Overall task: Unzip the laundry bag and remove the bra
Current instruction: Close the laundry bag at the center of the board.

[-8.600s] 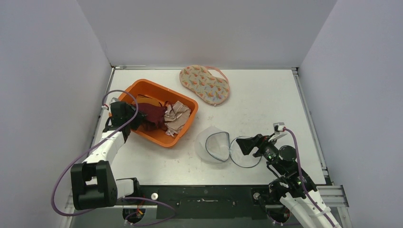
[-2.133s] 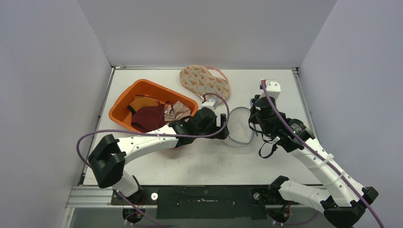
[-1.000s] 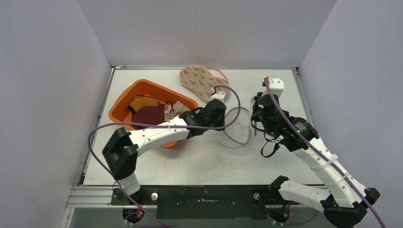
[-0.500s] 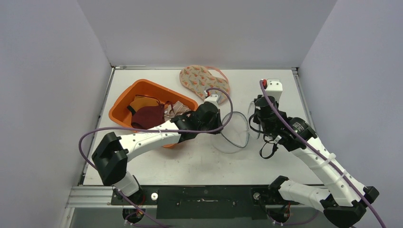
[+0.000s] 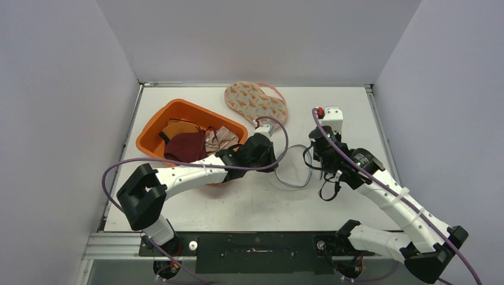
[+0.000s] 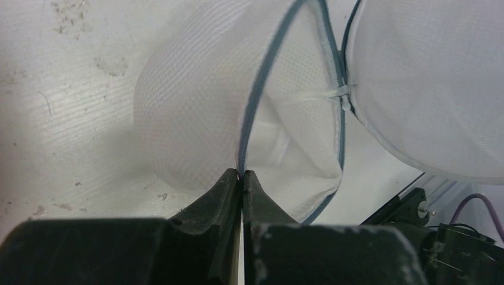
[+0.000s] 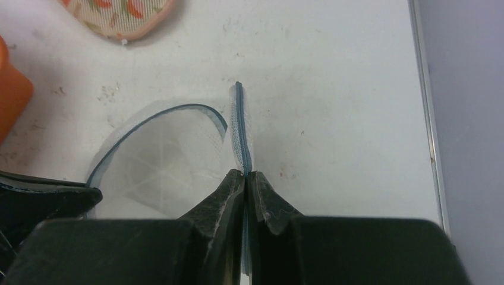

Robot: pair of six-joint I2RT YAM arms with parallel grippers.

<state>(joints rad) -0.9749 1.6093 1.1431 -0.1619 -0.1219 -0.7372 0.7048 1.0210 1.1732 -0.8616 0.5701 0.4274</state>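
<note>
The laundry bag (image 5: 290, 173) is a white mesh shell with a blue zipper rim, held open in two halves above the table's middle. My left gripper (image 5: 274, 161) is shut on the blue rim of the left half (image 6: 196, 119), pinched at the fingertips (image 6: 242, 173). My right gripper (image 5: 313, 167) is shut on the rim of the other half, and the blue edge (image 7: 240, 127) runs up from its tips (image 7: 245, 173). Nothing shows inside the mesh (image 7: 160, 160). A floral bra (image 5: 255, 104) with pink trim lies flat at the back of the table.
An orange bin (image 5: 156, 123) to the left holds maroon, orange and beige garments (image 5: 189, 144). My left arm reaches across the bin's front. The floral bra's edge (image 7: 116, 15) and the bin's corner (image 7: 9, 101) show in the right wrist view.
Both grippers have come up, the left one going right and the right one going back, with the bag held between them. The bag lay on the table some seconds ago and is now held raised. Both grippers have closed since then.
</note>
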